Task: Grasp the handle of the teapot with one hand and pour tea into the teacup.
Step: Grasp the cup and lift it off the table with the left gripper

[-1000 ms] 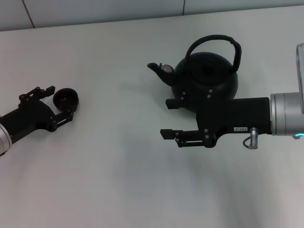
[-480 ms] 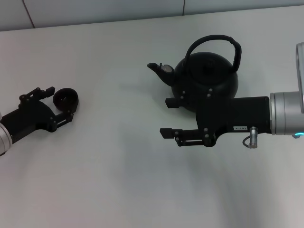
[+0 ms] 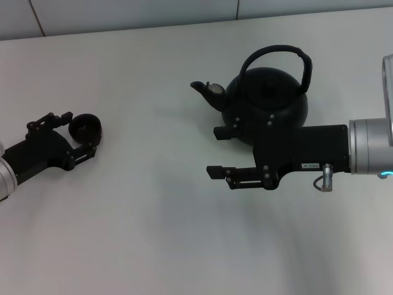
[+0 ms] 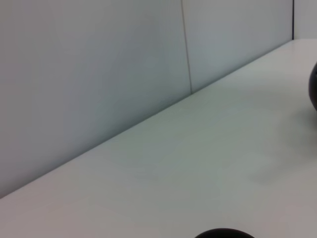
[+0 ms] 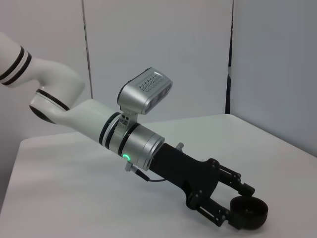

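Left gripper (image 3: 78, 129) grasps the teacup (image 3: 85, 127); right gripper (image 3: 216, 152) (fingers spread, empty) hangs beside the teapot (image 3: 265, 101).

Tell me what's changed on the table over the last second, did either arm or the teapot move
Almost nothing changed. The left gripper eased very slightly along the table with the teacup still between its fingers. The right gripper stayed open in front of the teapot, whose handle remains ungrasped, and the teapot has not moved.
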Motion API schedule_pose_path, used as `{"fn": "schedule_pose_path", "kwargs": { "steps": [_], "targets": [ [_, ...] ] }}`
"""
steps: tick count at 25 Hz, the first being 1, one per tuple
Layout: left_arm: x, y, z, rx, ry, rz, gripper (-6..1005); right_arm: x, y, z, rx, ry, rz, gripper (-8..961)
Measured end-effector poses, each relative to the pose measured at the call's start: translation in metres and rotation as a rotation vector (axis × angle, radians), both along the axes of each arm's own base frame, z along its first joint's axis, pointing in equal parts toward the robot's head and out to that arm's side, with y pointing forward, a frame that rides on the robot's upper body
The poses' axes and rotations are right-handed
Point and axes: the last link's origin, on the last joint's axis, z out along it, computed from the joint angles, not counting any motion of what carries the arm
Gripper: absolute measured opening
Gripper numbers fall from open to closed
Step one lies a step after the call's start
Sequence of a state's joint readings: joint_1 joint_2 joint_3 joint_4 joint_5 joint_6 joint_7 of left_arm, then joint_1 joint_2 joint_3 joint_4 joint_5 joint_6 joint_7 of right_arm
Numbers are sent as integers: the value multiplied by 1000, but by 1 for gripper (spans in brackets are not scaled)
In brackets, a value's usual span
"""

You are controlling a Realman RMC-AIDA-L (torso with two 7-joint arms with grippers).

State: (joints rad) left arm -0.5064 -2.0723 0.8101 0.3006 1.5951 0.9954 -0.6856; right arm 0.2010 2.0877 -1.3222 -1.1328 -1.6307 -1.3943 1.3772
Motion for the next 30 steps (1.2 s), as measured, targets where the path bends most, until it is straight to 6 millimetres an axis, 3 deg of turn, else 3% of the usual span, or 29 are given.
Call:
{"fn": "schedule_pose_path", "kwargs": {
  "steps": [18,30],
  "targets": [
    [2,1,-2,-10,11,-12,687,-1,1,0,0,0,2,659],
    [16,-2,-2,-42,-48,-81,688,-1,1,0,1,0,0,658]
  ]
}}
